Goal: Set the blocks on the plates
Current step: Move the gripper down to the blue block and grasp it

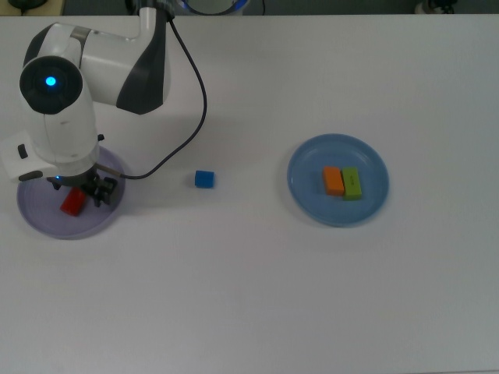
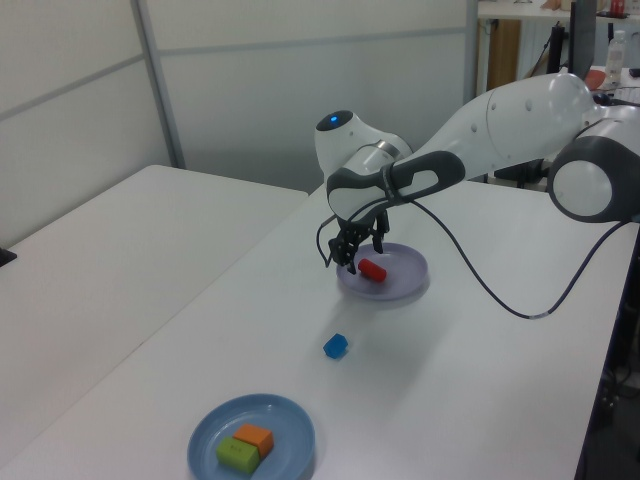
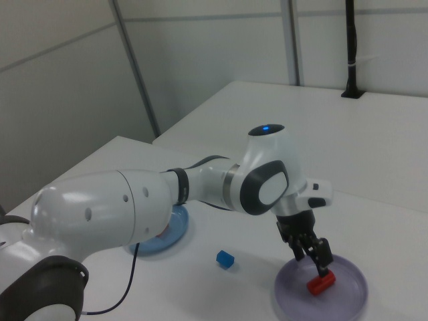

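gripper: the robot's black two-finger gripper [image 3: 315,257] hangs over the pale lavender round plastic plate [image 1: 47,222], fingers apart, holding nothing
red block: small red bar [image 1: 73,202] lies on the lavender plate by the top view's left counter edge
blue cube: small blue cube [image 1: 204,179] on the white counter [image 1: 249,296], between both plates
blue plate: medium blue round plate [image 1: 312,202] holds the orange rectangle [image 1: 334,181] and green rectangle [image 1: 352,183], touching side by side

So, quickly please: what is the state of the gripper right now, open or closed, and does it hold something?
Gripper: open, holding nothing; the red block lies free on the purple plate beside it.
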Controlling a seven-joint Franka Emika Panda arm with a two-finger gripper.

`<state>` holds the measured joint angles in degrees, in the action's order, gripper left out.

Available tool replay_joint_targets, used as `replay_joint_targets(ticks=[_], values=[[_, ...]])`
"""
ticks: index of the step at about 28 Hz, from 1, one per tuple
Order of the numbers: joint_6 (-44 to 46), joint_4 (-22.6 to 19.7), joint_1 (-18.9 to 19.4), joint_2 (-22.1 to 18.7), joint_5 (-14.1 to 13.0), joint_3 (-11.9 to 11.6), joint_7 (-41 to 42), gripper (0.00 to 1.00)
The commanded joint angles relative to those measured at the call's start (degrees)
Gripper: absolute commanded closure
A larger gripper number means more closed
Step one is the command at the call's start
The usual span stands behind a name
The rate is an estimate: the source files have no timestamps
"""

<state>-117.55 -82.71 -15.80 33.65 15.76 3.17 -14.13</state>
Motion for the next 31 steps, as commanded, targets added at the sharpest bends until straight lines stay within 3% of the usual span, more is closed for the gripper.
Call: replay_joint_targets(ticks=[1, 10, 14, 18, 31], values=[[4.8, -1.2, 2.4, -3.4, -2.2, 1.4, 1.5, 0.00], [10.1, -1.5, 9.1, -3.4, -2.7, 2.0, 1.4, 0.00], [10.9, -1.8, 11.6, -3.2, -6.3, 2.1, 1.1, 0.00], [13.9, -2.5, 14.7, -2.9, -7.0, 2.0, 0.7, 0.00], [15.0, -3.9, 16.2, -1.2, -6.3, 2.0, 0.2, 0.00]])
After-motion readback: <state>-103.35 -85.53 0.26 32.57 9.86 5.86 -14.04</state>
